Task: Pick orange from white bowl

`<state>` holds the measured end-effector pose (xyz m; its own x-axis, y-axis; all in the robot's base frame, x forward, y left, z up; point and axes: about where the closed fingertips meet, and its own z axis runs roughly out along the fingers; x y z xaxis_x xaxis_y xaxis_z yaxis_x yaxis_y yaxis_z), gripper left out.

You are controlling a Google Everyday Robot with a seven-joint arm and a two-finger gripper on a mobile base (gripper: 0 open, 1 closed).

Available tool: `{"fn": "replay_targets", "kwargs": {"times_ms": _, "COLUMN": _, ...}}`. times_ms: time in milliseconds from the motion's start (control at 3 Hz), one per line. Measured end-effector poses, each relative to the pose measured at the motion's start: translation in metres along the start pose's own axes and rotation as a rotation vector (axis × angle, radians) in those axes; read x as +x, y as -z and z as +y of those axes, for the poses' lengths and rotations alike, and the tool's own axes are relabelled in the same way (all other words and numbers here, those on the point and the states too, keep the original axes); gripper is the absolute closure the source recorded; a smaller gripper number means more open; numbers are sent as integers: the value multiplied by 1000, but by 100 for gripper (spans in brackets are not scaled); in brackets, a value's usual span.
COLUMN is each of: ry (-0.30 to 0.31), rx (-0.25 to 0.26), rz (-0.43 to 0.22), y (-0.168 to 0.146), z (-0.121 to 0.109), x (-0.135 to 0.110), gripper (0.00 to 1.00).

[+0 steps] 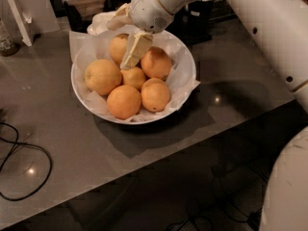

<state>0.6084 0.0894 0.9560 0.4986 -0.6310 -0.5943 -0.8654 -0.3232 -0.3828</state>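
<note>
The white bowl (185, 83), lined with crinkled white paper, stands on the grey table and holds several yellow-orange oranges. My gripper (123, 41) reaches down into the back of the bowl from above. Its fingers sit on either side of the rearmost orange (117, 46): one cream finger (136, 49) lies against its right side, the other (117, 21) behind its upper left. That orange still rests in the bowl. Other oranges lie at the left (102, 76), front (123, 101), front right (155, 95) and back right (157, 63), with a smaller one (134, 77) in the middle.
My white arm (269, 28) crosses the upper right, and its bulk (288, 186) fills the lower right. A black cable (29, 172) loops on the table at the left. A white stand (19, 18) and dark objects (86, 4) are at the back.
</note>
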Motion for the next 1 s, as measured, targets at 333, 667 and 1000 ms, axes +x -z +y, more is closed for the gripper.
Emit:
{"fn": "replay_targets", "kwargs": {"times_ms": 333, "ry": -24, "rx": 2, "rz": -5, "y": 1, "z": 2, "x": 10, "gripper": 25}}
{"fn": "replay_targets", "kwargs": {"times_ms": 667, "ry": -44, "rx": -7, "rz": -19, "y": -4, "z": 0, "x": 23, "gripper": 25}}
{"fn": "replay_targets", "kwargs": {"times_ms": 1000, "ry": -50, "rx": -18, "rz": -31, "y": -11, "z": -6, "x": 32, "gripper": 26}}
